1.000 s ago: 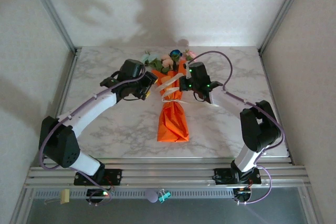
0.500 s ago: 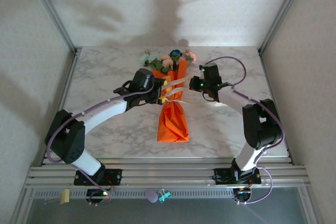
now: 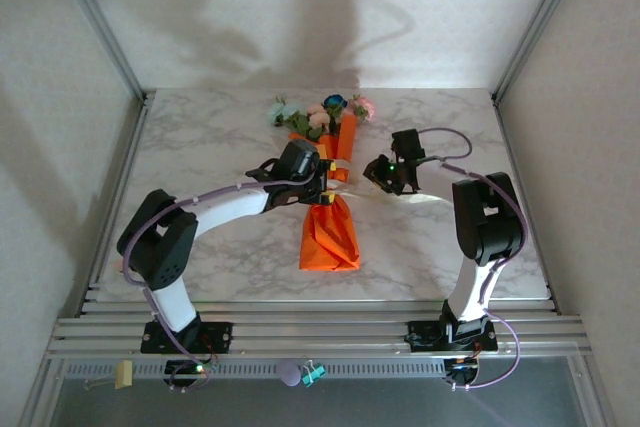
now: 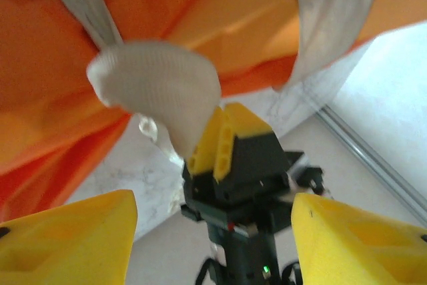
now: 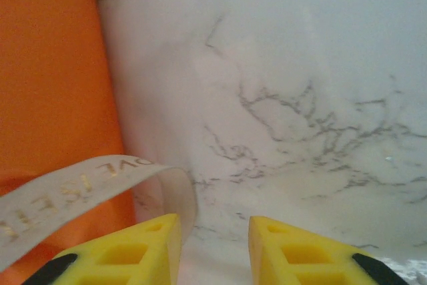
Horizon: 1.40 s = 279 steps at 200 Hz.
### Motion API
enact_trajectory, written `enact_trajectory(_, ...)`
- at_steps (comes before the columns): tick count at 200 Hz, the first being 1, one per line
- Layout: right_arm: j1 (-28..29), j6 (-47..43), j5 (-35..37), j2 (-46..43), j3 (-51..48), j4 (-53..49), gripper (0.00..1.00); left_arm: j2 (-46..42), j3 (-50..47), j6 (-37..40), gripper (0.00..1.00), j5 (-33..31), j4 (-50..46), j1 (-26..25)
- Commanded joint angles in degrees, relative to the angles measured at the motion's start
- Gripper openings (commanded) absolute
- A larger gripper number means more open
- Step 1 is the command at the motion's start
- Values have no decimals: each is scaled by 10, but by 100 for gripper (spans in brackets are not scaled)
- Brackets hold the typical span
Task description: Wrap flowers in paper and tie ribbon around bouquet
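Observation:
The bouquet [image 3: 330, 232] lies lengthwise mid-table as a slim orange paper cone, with the pink, whitish and blue flowers [image 3: 322, 112] at its far end. The cream ribbon [image 3: 338, 163] crosses its waist. In the left wrist view a loose loop of the ribbon curls in front of the orange paper [image 4: 53, 65]. My left gripper [image 3: 322, 191] [image 4: 213, 205] sits at the cone's left side, open, nothing between its jaws. My right gripper [image 3: 372, 176] [image 5: 213, 225] faces it from the right, open. A ribbon loop [image 5: 100, 178] curls down against its left finger.
The marble table [image 3: 200, 137] is bounded by aluminium rails, left [image 3: 125, 172] and right [image 3: 512, 172]. A slotted near rail [image 3: 320, 332] carries both arm bases. Small clips [image 3: 312, 374] lie below it. A ribbon tail [image 3: 430, 199] trails right of the cone.
My right gripper was shut on the ribbon and now stands open, shifted slightly nearer. The left gripper has moved right, up against the bouquet's waist.

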Motion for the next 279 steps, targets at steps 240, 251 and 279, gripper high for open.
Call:
enact_trajectory(240,99,-296,96,-30,83,-52,44,61,90,107,40,-22,-72,32)
enact_trajectory(251,99,-279,96,-47,64,-40,45,69,112,124,41,-32,-85,35)
enact_trajectory(279,97,-228,91,-76,28,-15,46,78,124,134,46,-39,-90,42)
